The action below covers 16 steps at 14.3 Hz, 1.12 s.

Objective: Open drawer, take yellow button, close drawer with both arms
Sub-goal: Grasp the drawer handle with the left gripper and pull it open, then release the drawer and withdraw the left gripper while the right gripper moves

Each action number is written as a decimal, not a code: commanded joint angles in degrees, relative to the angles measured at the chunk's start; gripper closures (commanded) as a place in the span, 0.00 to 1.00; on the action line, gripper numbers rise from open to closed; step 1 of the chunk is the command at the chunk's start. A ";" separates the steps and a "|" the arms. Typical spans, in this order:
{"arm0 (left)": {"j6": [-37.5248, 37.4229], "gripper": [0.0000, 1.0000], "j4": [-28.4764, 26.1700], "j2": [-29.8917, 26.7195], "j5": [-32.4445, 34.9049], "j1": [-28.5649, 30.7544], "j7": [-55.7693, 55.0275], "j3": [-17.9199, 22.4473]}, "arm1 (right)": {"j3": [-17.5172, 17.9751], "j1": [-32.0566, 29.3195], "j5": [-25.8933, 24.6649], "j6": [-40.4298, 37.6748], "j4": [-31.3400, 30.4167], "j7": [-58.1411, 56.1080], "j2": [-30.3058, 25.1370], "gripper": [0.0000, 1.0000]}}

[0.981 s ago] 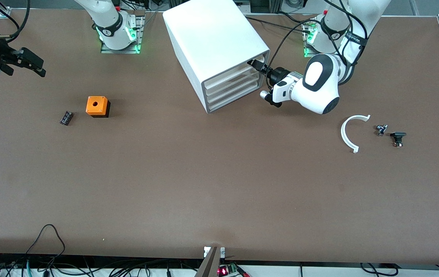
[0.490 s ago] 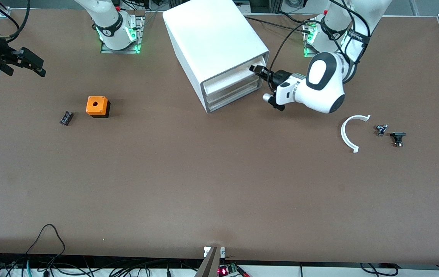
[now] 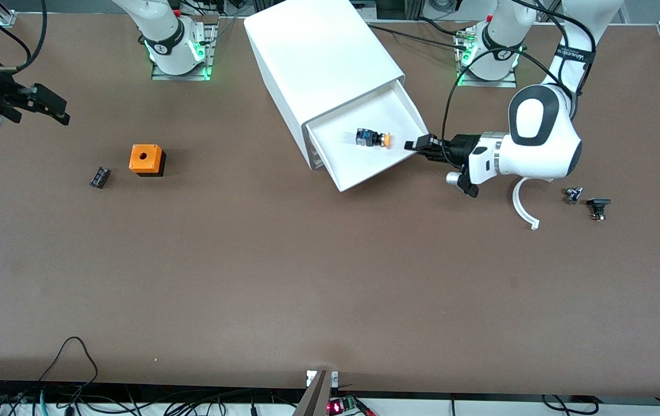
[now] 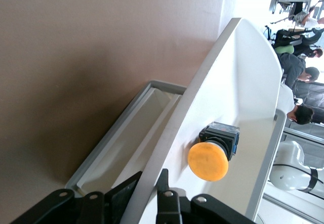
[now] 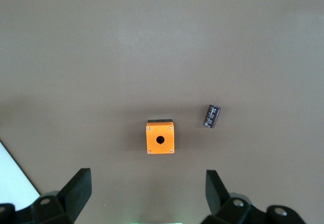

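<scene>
Gripping the front lip of the drawer (image 3: pixel 371 151), my left hand (image 3: pixel 422 145) is clamped on that rim at the corner toward the left arm's end of the bench (image 3: pixel 330 277); in the left wrist view one finger (image 4: pixel 167 204) lies inside the tray wall and the other outside it. The drawer, topmost in the white cabinet (image 3: pixel 321 63), stands pulled well out of the cabinet front. The button (image 3: pixel 371 138) lies on its side on the drawer floor, orange cap pointing toward my left hand, blue-black body toward the cabinet; the left wrist view shows the same button (image 4: pixel 212 150) just past the gripped rim. My right hand (image 3: pixel 35 104) waits in the air over the right arm's end of the bench, jaws spread wide and holding nothing. Below it on the bench sit an orange cube (image 3: pixel 147 160) with a hole in its top face and, beside it, a small black part (image 3: pixel 99 177). Near my left arm, a white curved piece (image 3: pixel 522 208) and two small dark parts (image 3: pixel 587 202) rest on the bench.
</scene>
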 commanded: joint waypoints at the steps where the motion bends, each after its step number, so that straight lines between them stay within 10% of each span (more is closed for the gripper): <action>1: 6.47 0.03 1.10 1.04 0.33 -0.11 -3.33 0.36 | 0.30 0.18 -0.01 -1.10 4.57 -0.30 5.56 0.00; 16: 25.36 0.00 2.68 -4.76 6.74 1.30 -3.51 1.84 | 0.38 10.20 7.11 1.90 10.00 -0.48 10.85 0.00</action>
